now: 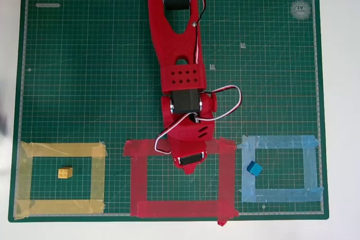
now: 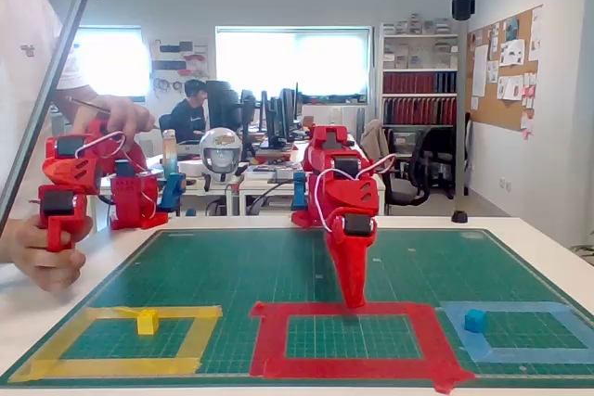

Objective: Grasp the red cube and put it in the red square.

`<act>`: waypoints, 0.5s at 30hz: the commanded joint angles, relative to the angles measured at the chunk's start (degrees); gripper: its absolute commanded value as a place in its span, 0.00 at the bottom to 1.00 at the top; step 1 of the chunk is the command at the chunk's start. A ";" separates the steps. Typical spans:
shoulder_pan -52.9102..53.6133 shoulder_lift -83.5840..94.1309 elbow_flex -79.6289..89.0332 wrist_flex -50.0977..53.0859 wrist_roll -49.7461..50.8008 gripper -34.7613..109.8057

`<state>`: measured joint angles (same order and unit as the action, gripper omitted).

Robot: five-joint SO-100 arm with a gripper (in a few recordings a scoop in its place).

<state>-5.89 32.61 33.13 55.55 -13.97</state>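
The red square [image 1: 180, 208] is a wide red tape outline at the middle of the mat's near edge, also seen in the fixed view [image 2: 353, 366]. My red gripper [image 1: 189, 168] slants down at the far strip of that outline, its tip [image 2: 355, 300] at or just above the tape's inner edge. The fingers look narrow and close together. Red on red hides whether anything sits between them. The red cube is hidden from view.
A yellow cube [image 1: 65, 172] lies inside the yellow tape outline [image 1: 62, 150] on the left. A blue cube [image 1: 255, 168] lies inside the light blue outline [image 1: 281, 141] on the right. The green mat [image 1: 84, 71] covers the table.
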 commanded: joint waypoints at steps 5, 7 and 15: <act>-1.23 7.56 0.88 5.36 -0.53 0.24; -1.23 7.73 0.62 5.89 -0.53 0.24; -1.14 7.91 -1.14 5.89 -0.44 0.26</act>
<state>-6.06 33.13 34.10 60.38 -13.97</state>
